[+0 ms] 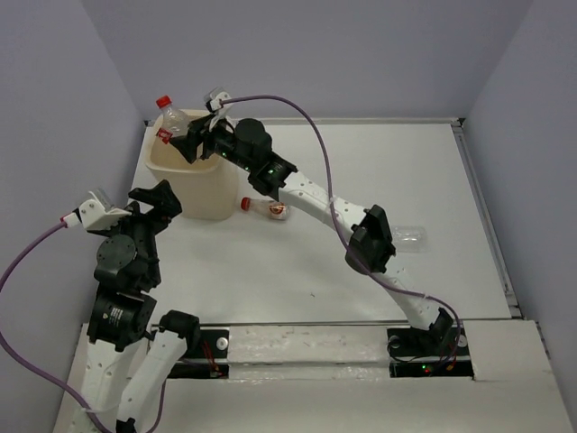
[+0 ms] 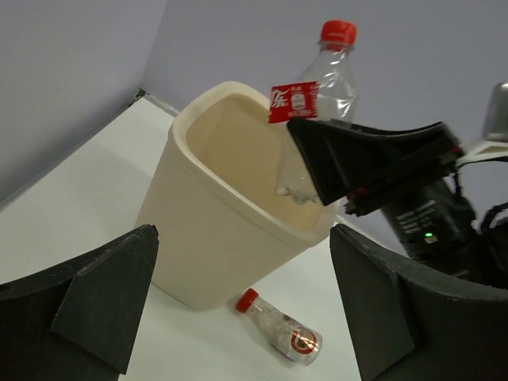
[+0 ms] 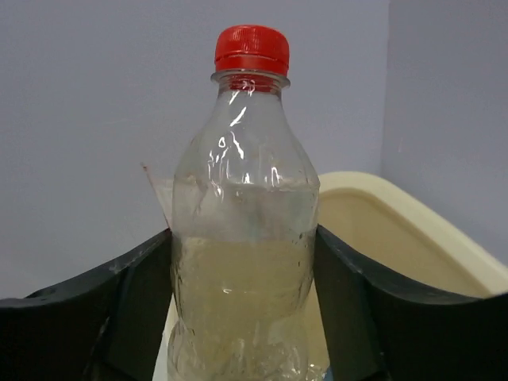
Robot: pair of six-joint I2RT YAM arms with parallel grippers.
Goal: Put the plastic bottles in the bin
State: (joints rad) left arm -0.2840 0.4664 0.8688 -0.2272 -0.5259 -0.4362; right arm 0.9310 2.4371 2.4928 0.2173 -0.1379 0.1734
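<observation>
My right gripper is around a clear red-capped bottle with a loose red label, held upright over the open cream bin. The same bottle fills the right wrist view, with the bin's rim behind it. In the left wrist view the bottle hangs over the bin. A small red-capped bottle lies on the table beside the bin, also in the left wrist view. Another clear bottle lies at mid right. My left gripper is open and empty, left of the bin.
The bin stands in the far left corner, close to the grey walls. My right arm stretches diagonally across the white table, over the lying bottle. A purple cable loops above it.
</observation>
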